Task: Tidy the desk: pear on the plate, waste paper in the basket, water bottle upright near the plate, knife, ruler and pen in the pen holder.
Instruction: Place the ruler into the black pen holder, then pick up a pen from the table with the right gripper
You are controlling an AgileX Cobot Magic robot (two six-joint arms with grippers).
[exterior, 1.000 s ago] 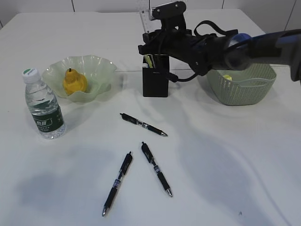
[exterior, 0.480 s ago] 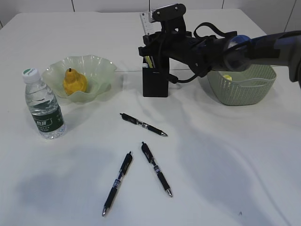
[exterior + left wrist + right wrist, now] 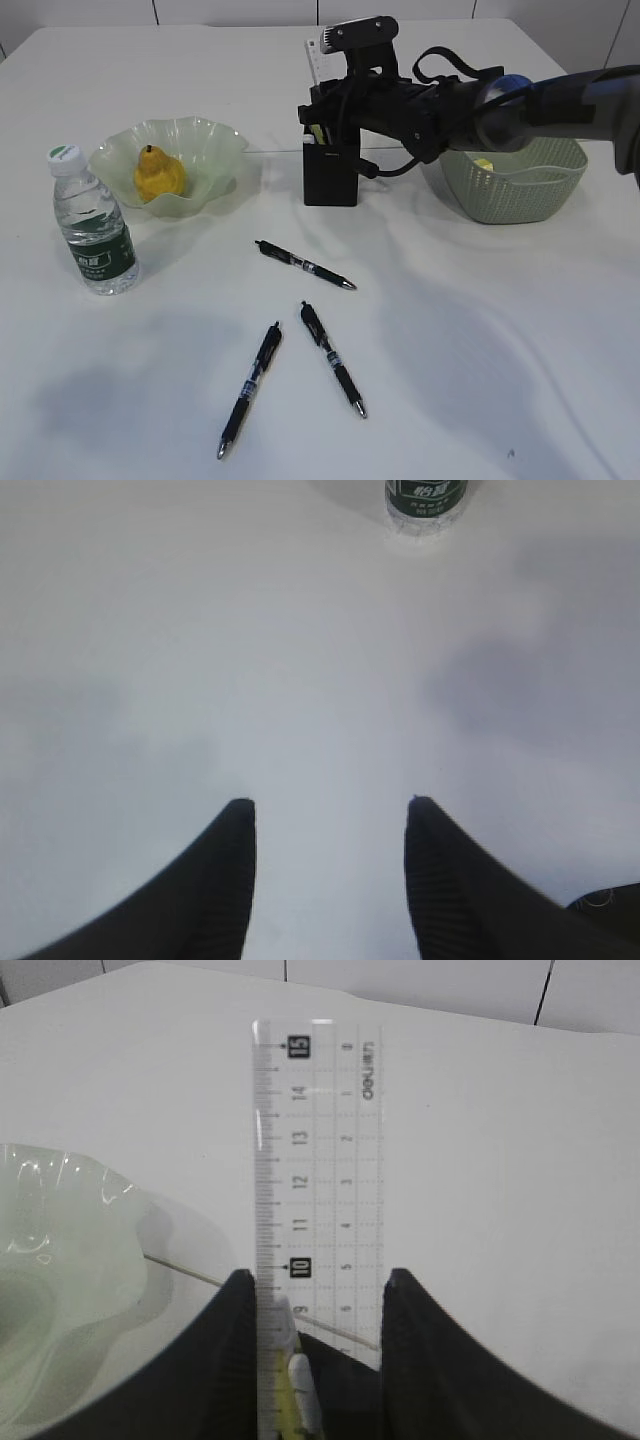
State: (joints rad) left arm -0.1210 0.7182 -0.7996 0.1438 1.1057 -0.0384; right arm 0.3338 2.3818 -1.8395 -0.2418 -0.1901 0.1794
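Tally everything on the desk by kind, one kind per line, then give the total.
Pens lying loose: 3
Ruler: 1
Yellow utility knife in the pen holder: 1
Pen holder: 1
Pear: 1
Plate: 1
Water bottle: 1
Basket: 1
Yellow waste paper in the basket: 1
Total: 11

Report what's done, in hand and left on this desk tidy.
Done: pear on plate, water bottle upright nearby, something yellow in basket. In hand: ruler upright between the right gripper's fingers over pen holder. Left: three pens on the desk.
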